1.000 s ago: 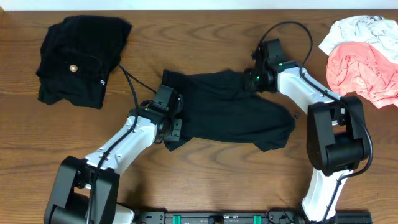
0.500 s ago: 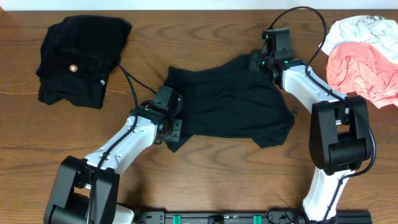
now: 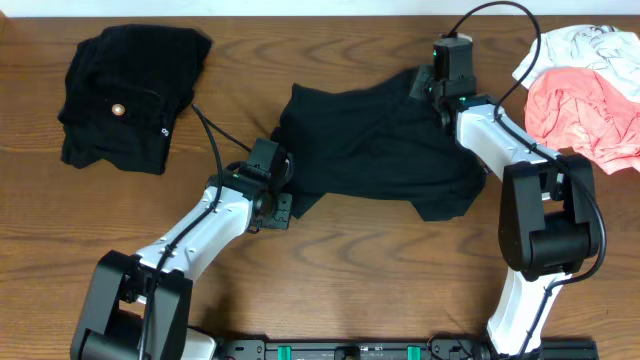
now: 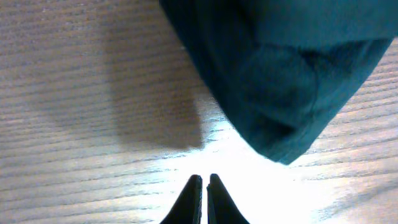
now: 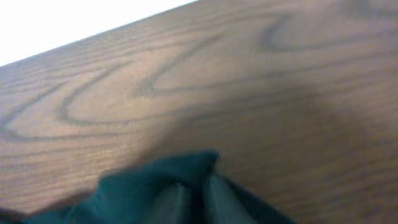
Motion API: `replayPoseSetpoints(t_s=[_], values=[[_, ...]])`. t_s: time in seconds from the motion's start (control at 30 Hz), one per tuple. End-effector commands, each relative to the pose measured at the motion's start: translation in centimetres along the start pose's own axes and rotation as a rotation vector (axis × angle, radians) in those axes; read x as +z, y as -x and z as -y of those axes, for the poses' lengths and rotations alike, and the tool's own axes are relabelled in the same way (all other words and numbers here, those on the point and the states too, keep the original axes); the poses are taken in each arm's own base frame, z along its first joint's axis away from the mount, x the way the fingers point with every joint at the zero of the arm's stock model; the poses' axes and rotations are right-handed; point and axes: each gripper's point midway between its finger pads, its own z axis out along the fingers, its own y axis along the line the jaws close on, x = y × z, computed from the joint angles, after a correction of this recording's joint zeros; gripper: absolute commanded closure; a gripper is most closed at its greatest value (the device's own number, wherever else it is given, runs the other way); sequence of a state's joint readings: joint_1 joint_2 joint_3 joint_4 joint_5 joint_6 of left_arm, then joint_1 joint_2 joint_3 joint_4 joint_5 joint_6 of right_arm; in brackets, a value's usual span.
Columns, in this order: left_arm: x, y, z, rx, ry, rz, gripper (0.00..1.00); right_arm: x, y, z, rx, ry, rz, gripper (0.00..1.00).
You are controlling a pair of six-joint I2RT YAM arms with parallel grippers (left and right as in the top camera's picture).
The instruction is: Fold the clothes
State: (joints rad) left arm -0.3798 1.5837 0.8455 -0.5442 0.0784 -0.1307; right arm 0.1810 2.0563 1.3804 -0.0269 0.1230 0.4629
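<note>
One hold only: the right claw (image 5: 193, 186) clamps the black shirt (image 3: 380, 150) at its far edge; the left claw (image 4: 203, 190) (fingers together, empty) pins nothing, so a pull may drag it bunched.

Closed fingers (image 4: 191, 200) below black shirt (image 4: 280, 68) corner

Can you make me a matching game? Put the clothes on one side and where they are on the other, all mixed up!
Clothes:
1. black shirt
2. black bundle with a button
3. pink cloth
4. white cloth

Places in the overhead view:
A. top right corner
B. middle
C. top left
D. right edge, just below the corner piece

Pairs: 1-B, 2-C, 3-D, 4-A
</note>
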Motion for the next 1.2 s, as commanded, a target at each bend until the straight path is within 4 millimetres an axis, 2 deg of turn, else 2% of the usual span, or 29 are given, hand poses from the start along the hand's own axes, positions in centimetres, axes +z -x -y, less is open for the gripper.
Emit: replayPoseSetpoints(t_s=[0.0, 0.1, 0.17, 0.3, 0.33, 0.4, 0.43, 0.47, 0.5, 0.53, 0.67, 0.8, 0.97, 1.17], values=[[-0.2, -0.1, -0.2, -0.006, 0.004, 0.004, 0.94, -0.1, 2.0, 0.7, 0.035, -0.027, 0.062, 0.47], [-0.4, 0.5, -0.5, -0.007, 0.024, 0.027, 0.94, -1.1, 3.3, 0.0, 0.039, 0.003, 0.077, 0.16], [-1.2, 1.6, -0.6, -0.006, 0.035, 0.068, 0.94, -2.6, 4.5, -0.4, 0.032, 0.013, 0.101, 0.1], [-3.6, 5.1, 0.3, -0.006, -0.002, 0.219, 0.94, -6.5, 7.0, -1.1, -0.02, 0.027, 0.136, 0.14], [-4.1, 5.6, 0.5, -0.005, -0.014, 0.25, 0.93, -7.5, 7.1, -1.0, -0.037, 0.022, 0.124, 0.16], [-4.8, 6.6, 1.1, 0.004, -0.047, 0.298, 0.83, -9.3, 6.3, -0.8, -0.055, 0.016, 0.066, 0.27], [-5.0, 6.8, 1.5, 0.009, -0.066, 0.309, 0.78, -10.1, 5.5, -0.6, -0.06, 0.012, 0.022, 0.35], [-5.0, 6.9, 1.9, 0.013, -0.091, 0.311, 0.75, -10.9, 4.3, -0.2, -0.066, 0.005, -0.035, 0.59], [-4.8, 7.0, 2.2, 0.019, -0.107, 0.308, 0.74, -11.4, 3.5, 0.0, -0.07, 0.0, -0.076, 0.75], [-4.6, 7.0, 2.6, 0.025, -0.126, 0.303, 0.7, -11.9, 2.3, 0.5, -0.074, -0.012, -0.13, 0.99], [-3.3, 6.5, 4.1, 0.09, -0.205, 0.263, 0.69, -13.6, -3.0, 2.2, -0.084, -0.061, -0.362, 0.99], [-1.5, 5.8, 4.4, 0.11, -0.212, 0.207, 0.69, -15.2, -7.6, 4.2, -0.111, -0.127, -0.547, 0.99], [-0.2, 4.9, 5.1, 0.14, -0.212, 0.164, 0.69, -16.7, -12.2, 6.1, -0.121, -0.176, -0.712, 0.99], [0.3, 3.8, 5.8, 0.167, -0.209, 0.123, 0.69, -17.5, -17.4, 7.3, -0.092, -0.161, -0.852, 0.99]])
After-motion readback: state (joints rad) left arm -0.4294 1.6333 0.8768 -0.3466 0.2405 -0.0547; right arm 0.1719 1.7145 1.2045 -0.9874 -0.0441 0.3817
